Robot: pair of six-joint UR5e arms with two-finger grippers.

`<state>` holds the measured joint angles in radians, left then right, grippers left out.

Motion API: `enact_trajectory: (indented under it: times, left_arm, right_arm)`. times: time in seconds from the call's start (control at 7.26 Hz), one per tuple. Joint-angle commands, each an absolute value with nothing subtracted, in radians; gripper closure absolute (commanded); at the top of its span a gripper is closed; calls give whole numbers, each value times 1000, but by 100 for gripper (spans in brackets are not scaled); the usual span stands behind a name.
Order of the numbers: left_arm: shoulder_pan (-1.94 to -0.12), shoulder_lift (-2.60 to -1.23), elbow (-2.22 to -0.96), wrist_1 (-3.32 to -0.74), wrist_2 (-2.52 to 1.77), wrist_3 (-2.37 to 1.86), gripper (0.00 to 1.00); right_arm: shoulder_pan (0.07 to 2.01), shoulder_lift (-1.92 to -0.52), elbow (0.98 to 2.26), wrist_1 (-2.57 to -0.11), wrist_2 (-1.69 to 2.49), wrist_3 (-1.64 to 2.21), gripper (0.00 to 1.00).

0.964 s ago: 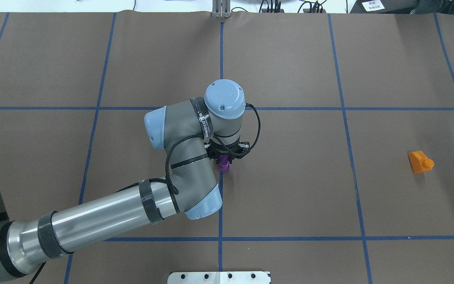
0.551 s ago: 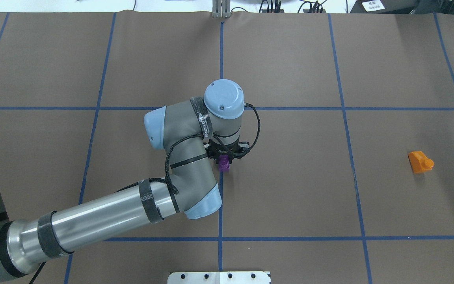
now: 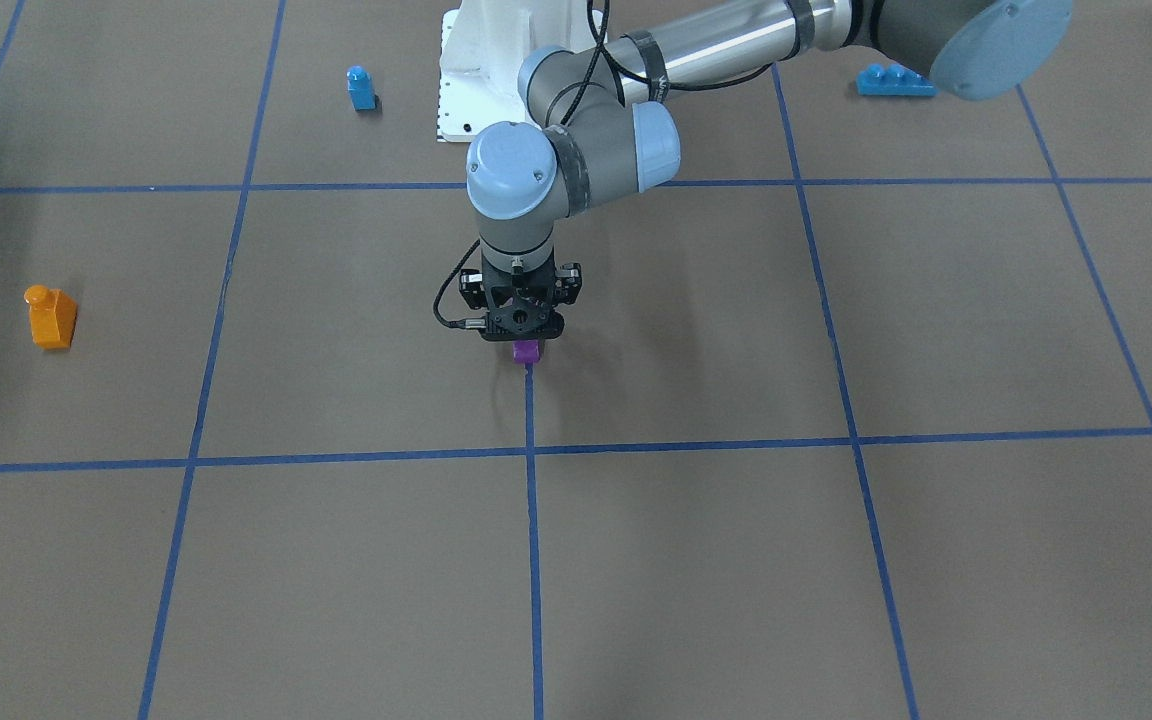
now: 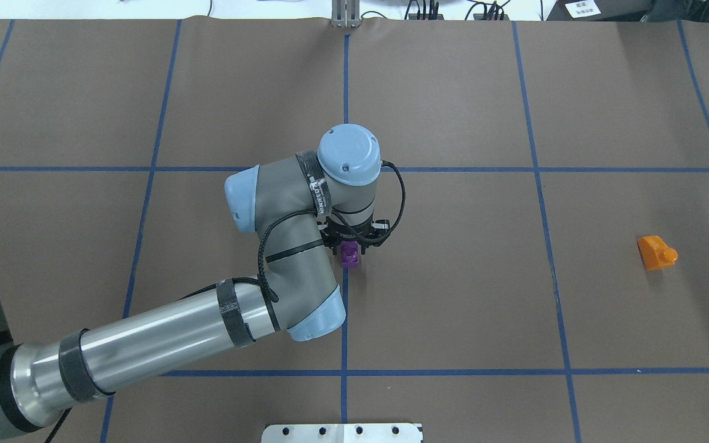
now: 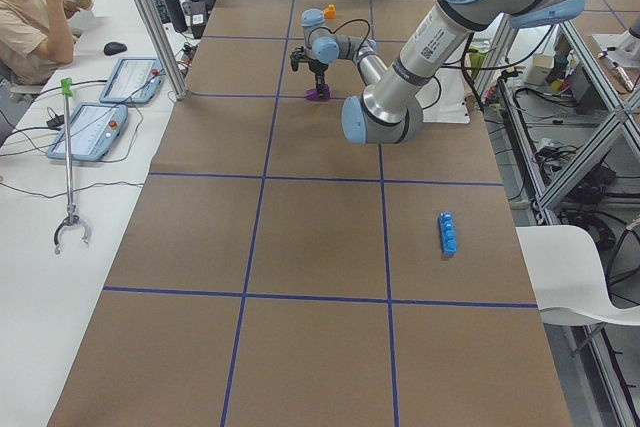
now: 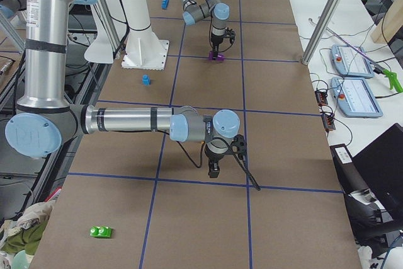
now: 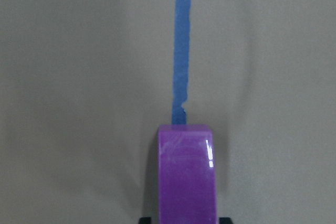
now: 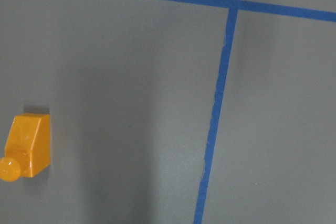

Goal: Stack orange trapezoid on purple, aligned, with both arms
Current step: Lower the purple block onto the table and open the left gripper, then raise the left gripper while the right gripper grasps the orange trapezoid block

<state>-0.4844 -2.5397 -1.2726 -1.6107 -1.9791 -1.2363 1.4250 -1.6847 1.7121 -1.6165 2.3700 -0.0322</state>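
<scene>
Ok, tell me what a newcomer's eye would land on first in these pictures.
The big grey-and-silver left arm stands out first. It reaches to the middle of the table, with the left gripper pointing straight down and opening around the purple brick, which sits on a blue tape line. Next comes the bright orange trapezoid, alone far off on the robot's right side.

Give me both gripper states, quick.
Left gripper: opening around the purple brick.
Right gripper: cannot be told; seen only from the side.
</scene>
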Motion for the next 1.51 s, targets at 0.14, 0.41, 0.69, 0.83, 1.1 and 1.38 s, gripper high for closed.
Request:
enact_trajectory:
  times: [0.14,0.41,0.69,0.83,1.1,1.38]
  left_arm:
    - [-520,-2540,-1349,-1606,-1982,-1275,0]
    - [-548,-2524,-1475,-1522,-1983,-1275,0]
    - [-549,-2522,-1485,-1508,-1982,-1281,0]
    - [-548,-2522,-1485,-1508,-1982,-1282,0]
    - [-548,-2522,-1485,-1508,-1982,-1282,0]
    - [-545,-2522,-1485,-1509,-1980,-1284,0]
  right_arm:
    - [1389,-1672,1718,-1564,2373,1,0]
    - [1224,-1669,1718,-1312,2347,351,0]
    - [1096,-1667,1720,-1183,2281,632,0]
    - [1069,-1666,1720,-1177,2276,638,0]
    - [1011,-1661,1721,-1175,2276,649,1]
    - [970,-1661,1712,-1175,2269,647,6]
